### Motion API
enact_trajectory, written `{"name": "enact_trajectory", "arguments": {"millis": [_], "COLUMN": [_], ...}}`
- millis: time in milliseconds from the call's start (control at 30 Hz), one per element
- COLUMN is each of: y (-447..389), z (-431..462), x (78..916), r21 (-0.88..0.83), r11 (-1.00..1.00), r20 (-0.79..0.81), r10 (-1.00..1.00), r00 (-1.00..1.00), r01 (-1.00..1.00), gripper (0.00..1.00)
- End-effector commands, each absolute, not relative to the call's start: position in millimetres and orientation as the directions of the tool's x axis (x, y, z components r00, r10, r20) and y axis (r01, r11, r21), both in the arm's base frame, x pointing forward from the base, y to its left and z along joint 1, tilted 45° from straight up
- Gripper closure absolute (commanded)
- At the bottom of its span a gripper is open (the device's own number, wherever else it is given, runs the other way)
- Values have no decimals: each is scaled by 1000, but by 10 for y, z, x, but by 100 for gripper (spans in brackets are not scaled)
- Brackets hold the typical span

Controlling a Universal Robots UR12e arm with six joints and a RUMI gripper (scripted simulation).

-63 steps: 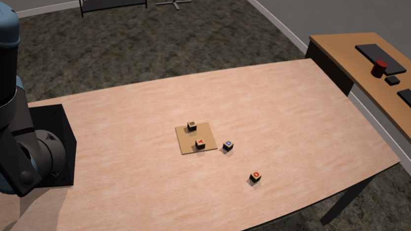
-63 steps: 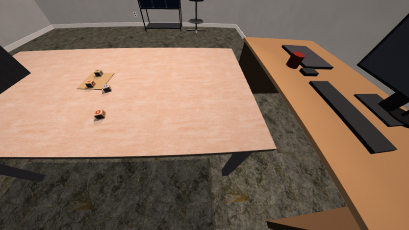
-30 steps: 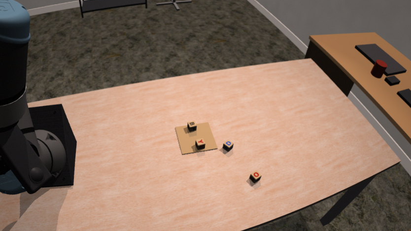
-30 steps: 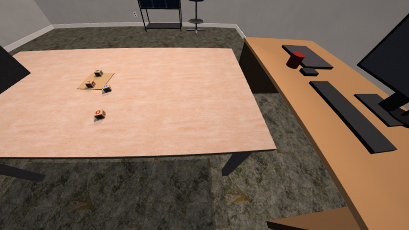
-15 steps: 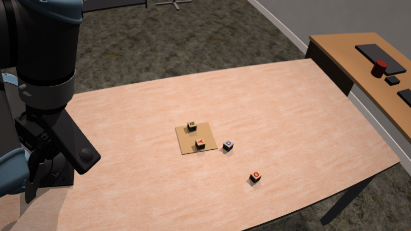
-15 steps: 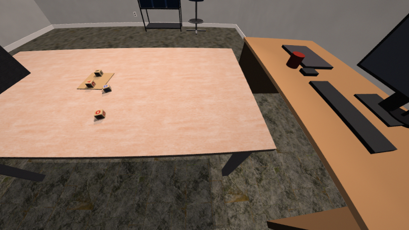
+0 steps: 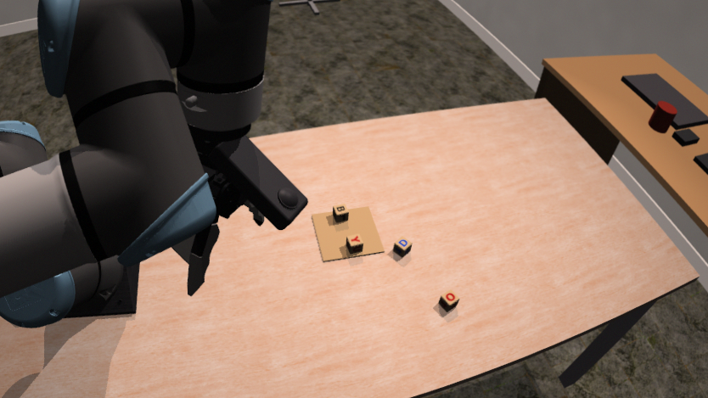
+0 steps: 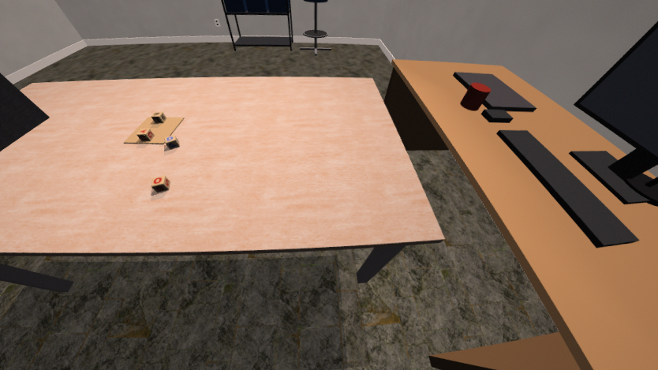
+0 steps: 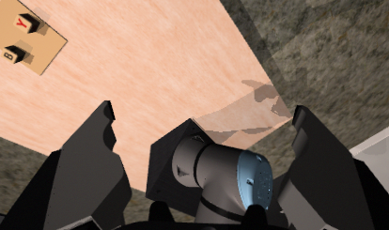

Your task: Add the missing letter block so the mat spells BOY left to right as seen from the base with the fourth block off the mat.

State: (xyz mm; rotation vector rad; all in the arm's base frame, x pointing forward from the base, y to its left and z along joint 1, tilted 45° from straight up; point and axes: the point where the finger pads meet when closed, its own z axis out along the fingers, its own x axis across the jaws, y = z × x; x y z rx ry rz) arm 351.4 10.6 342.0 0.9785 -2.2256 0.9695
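Note:
A tan mat (image 7: 365,218) (image 8: 167,125) (image 9: 44,53) lies on the table. On it stand the B block (image 7: 340,212) (image 8: 158,117) (image 9: 14,53) and the Y block (image 7: 354,243) (image 8: 145,134) (image 9: 27,23), with a gap between them. The D block (image 7: 401,246) (image 8: 171,141) sits just off the mat's edge. The O block (image 7: 448,300) (image 8: 159,183) lies alone on the table, farther from the mat. My gripper (image 9: 202,104) is open and empty, high near the robot's base, far from all blocks. One finger (image 7: 200,260) shows in the top view.
The robot arm (image 7: 130,127) fills the left of the top view. A side desk (image 7: 600,80) (image 8: 485,162) at the right holds a red cylinder (image 7: 662,115) (image 8: 474,95), a keyboard (image 8: 562,186) and a monitor. A shelf and stool stand at the far wall.

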Motion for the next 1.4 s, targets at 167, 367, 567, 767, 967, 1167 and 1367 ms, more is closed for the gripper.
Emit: {"name": "enact_trajectory", "arguments": {"millis": [167,367,567,767,967,1167,1367], "y": [262,424,553,645,754,845,914], "z": [2879,2354,1914,1585,1162,772,429], "x": [4352,4933,5313,5541,5766,5907,5977], "r21": [-450,-499,-537,-565,-601,-633,-661], "r11": [423,365,319,285,242,203,169], "r20": [661,642,627,616,602,590,578], "r10": [-434,-454,-468,-478,-489,-499,-506], "r00": [-612,-618,-622,-626,-631,-635,-640], "r01": [-786,-786,-781,-774,-762,-747,-731], "gripper": [0,0,0,0,0,0,0]}}
